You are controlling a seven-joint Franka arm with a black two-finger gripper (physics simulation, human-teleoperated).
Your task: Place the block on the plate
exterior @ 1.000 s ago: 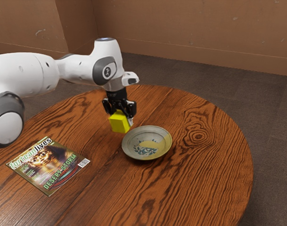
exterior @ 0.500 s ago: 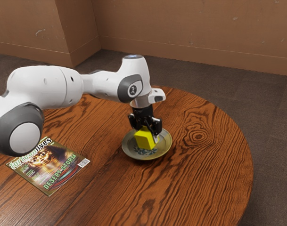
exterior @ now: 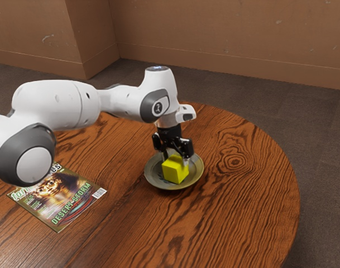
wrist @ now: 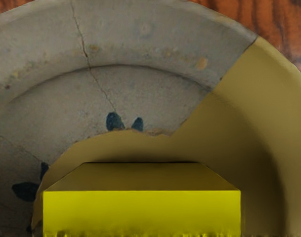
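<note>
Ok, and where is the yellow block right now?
In the exterior view, the yellow block is on the plate, just below the tool; the magazine lies toward the exterior view's left.

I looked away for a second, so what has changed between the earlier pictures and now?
The yellow block moved toward the exterior view's right and down, from above the table into the plate. The gripper moved with it, then let go; its fingers now look open. The plate and magazine stayed put.
</note>
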